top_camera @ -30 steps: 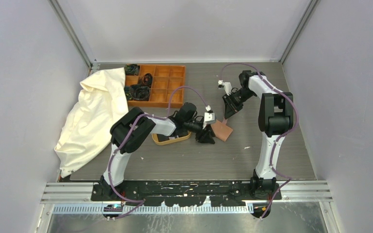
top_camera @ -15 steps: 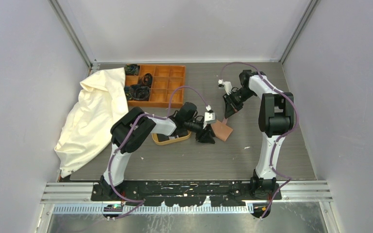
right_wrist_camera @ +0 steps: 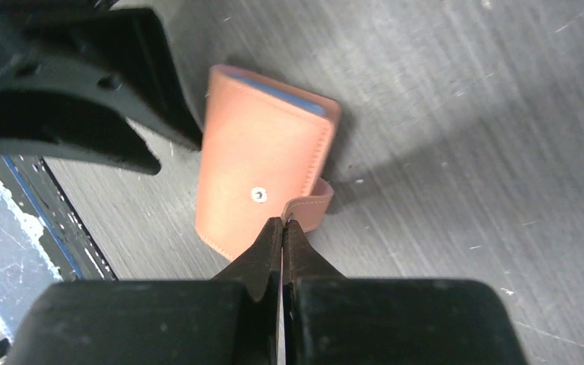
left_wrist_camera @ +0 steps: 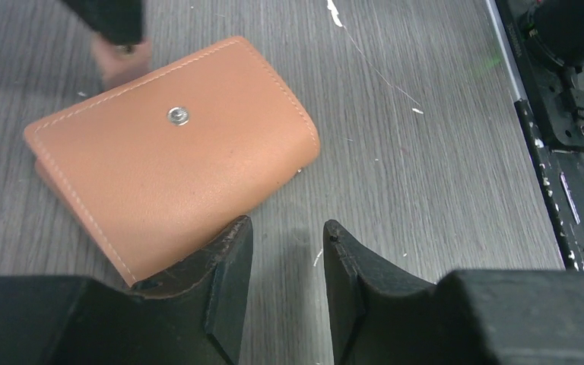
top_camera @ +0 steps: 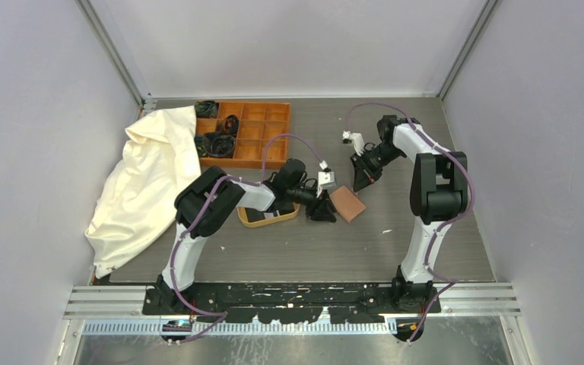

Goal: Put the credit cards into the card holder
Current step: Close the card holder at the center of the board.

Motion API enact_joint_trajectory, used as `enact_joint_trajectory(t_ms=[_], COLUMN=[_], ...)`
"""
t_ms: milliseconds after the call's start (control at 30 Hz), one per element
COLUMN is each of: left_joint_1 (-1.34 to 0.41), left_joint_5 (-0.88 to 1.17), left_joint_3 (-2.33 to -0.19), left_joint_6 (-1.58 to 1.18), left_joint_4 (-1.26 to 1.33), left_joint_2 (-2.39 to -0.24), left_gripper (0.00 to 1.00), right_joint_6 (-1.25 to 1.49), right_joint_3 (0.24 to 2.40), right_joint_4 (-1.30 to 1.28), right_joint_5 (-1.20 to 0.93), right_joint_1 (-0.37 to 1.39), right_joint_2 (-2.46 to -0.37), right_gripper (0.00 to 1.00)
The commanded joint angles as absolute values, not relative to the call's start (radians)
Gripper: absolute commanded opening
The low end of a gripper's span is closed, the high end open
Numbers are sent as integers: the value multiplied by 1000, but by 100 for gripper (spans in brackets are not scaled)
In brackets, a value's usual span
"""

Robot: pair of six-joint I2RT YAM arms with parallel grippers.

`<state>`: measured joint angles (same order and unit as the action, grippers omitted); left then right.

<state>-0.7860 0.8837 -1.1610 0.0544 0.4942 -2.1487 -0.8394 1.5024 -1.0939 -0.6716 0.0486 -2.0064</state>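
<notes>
The card holder (top_camera: 347,203) is a tan leather wallet lying folded on the grey table, snap stud (left_wrist_camera: 177,115) facing up. My right gripper (right_wrist_camera: 282,222) is shut on its small flap (right_wrist_camera: 309,211) at the far corner. A blue strip (right_wrist_camera: 293,97) shows along one edge of the holder. My left gripper (left_wrist_camera: 285,228) stands open just at the holder's near side, with bare table between its fingers and its left finger (left_wrist_camera: 224,262) over the holder's edge. A dark flat card (top_camera: 259,217), seemingly one of the credit cards, lies in the oval wooden tray (top_camera: 283,217), largely hidden by my left arm.
An orange compartment box (top_camera: 260,133) with black items stands at the back left. A rumpled cream cloth (top_camera: 144,185) covers the left side of the table. The arms' base rail (top_camera: 296,296) runs along the near edge.
My right gripper has shut on the card holder's flap and its arm has shifted slightly right. The left gripper has stayed beside the holder, its jaws barely narrower.
</notes>
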Motion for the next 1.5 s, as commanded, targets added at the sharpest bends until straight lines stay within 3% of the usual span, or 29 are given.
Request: enact_joint_trajectory(t_ms=[0,1467], left_joint_1=[-771,-770], left_joint_5=[907,926], left_joint_3=[-1177,-1174], left_joint_6=[-15,-60], left_joint_4=[612,664], left_joint_2=[-2158,-2178], left_gripper=[40,34], right_joint_6=[-905,-861], right_joint_3=[1418,1039], right_joint_4=[-1033,-666], right_joint_5=[-693,-321], right_joint_1=[62,293], right_joint_2=[-1887,-1679], right_gripper=[1,1])
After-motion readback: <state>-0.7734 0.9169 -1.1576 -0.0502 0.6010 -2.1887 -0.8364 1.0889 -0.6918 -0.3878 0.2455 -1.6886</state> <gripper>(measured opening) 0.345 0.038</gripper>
